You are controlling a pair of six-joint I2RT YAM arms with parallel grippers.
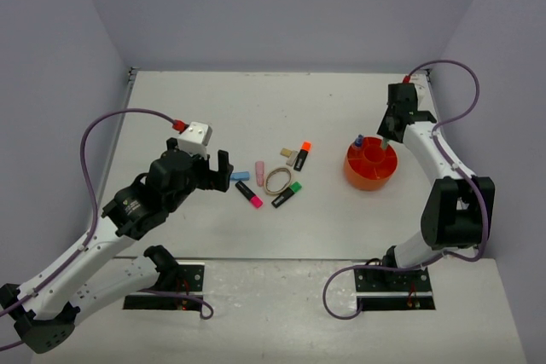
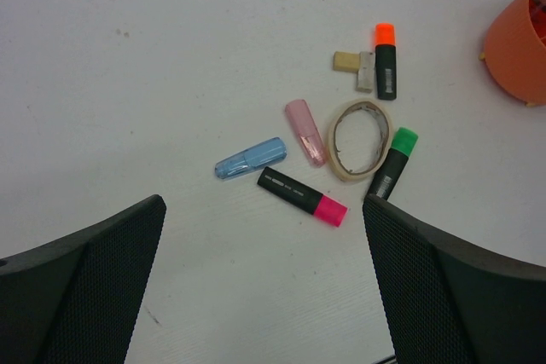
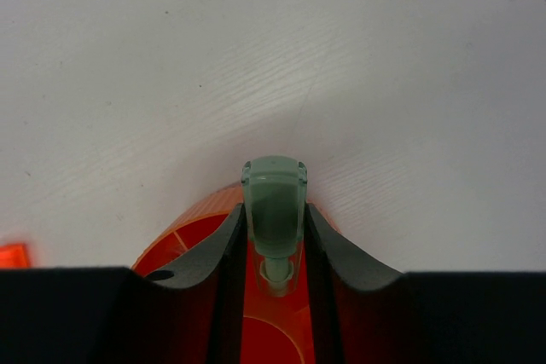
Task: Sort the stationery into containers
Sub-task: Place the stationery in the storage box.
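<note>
Orange pot (image 1: 371, 168): one, on the right of the table (image 1: 213, 108), with dividers inside. One blue-white pen (image 1: 359, 140) stands in it at the far-left rim.
Black highlighters: three, all loose mid-table. Count them off: orange-tip (image 1: 302, 155), green-tip (image 1: 287, 195), pink-tip (image 1: 248, 194).
Pastel highlighters: three. The blue pastel (image 1: 240, 176) and pink pastel (image 1: 260, 168) lie on the table; the green pastel (image 3: 274, 202) is up in your right gripper.
Band (image 1: 277, 181): one, lying flat between the pink pastel and the green-tip, just beside both.
Blocks (image 1: 287, 153): two, one tan and one grey, just beside the orange-tip.
Right gripper (image 1: 386, 138): your fingers are clamped tight on the green pastel, holding it lengthwise between them, above the far part of the pot. The arm rises from its base and the wrist points down.
Left gripper (image 1: 215, 168): your jaws are spread wide with nothing between them. It hovers over bare table just left of the blue pastel, with the arm stretched forward and inward.
</note>
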